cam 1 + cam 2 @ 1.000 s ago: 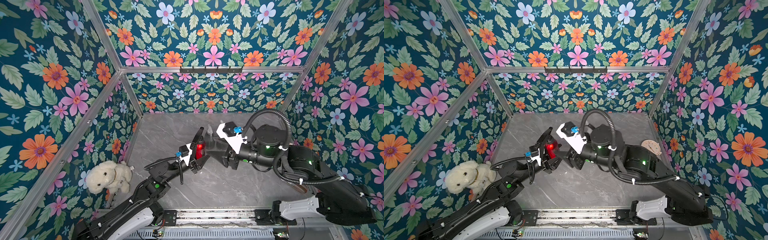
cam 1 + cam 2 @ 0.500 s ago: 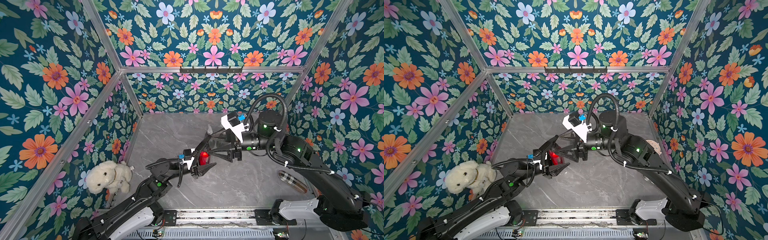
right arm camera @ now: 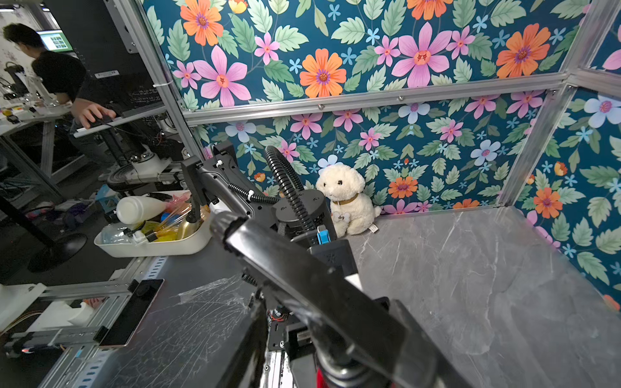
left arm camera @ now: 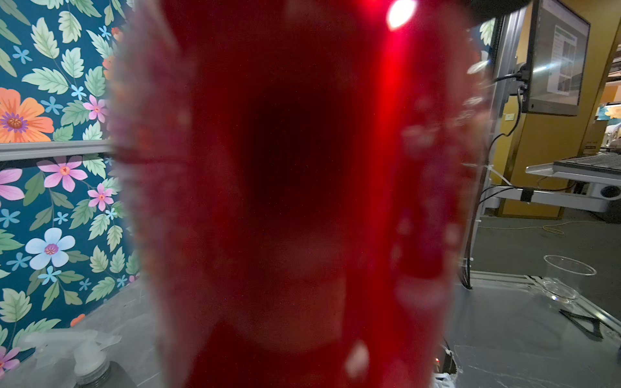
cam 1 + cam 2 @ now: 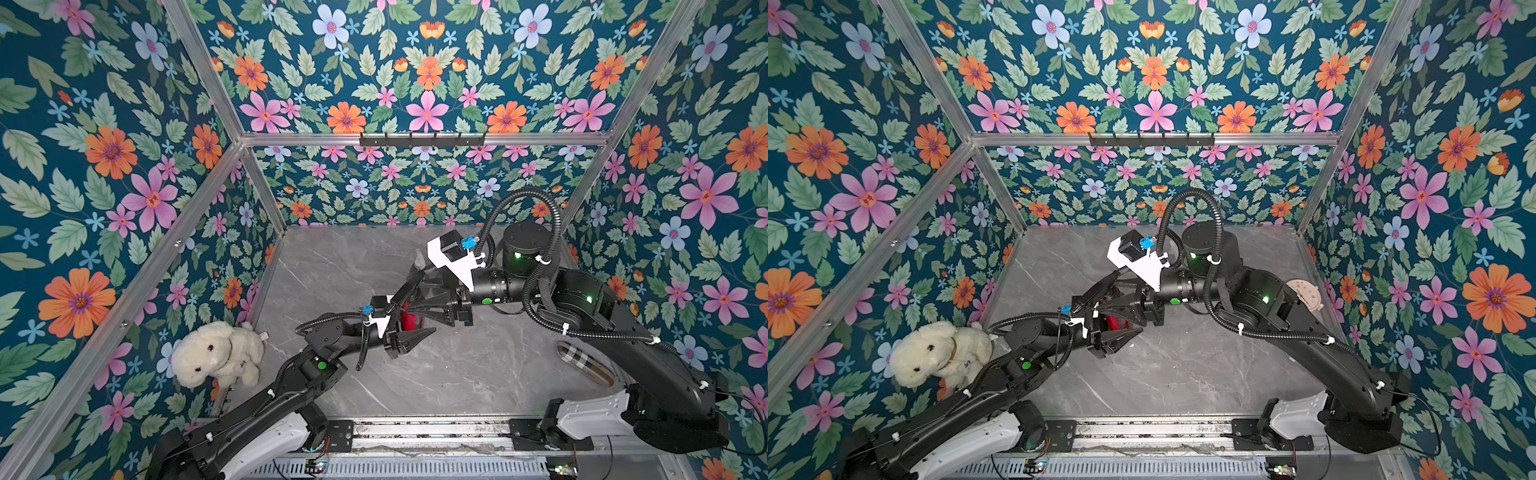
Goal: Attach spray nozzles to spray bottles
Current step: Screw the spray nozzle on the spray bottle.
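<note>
Two sets of fingers on one bottle! The left fingers (image 5: 409, 337) are clamped on the red bottle (image 5: 412, 321), held up over the counter (image 5: 457, 374) mid-cell. It fills the left wrist view as a red blur. The right fingers (image 5: 440, 316) reach in at its top end; whether they are closed on anything I can't tell, the tangle hides it.

At the bottom edge of the right wrist view a dark cap (image 3: 339, 368) sits right against a sliver of red. That's probably the black nozzle, so I'd call this the fitting step, though I can't say if it's seated.

Further out, standing on the counter, a whitish trigger head (image 4: 67, 346) already sits on a grey bottle (image 4: 114, 378), so that one looks done. The second grey bottle isn't in sight. A plush dog (image 5: 216, 357) watches from the corner.

Against a second ago: the right fingers stood beside the bottle then, and now they're at its top. The right arm has lifted too, uncovering a plaid oblong (image 5: 582, 361) on the counter.
</note>
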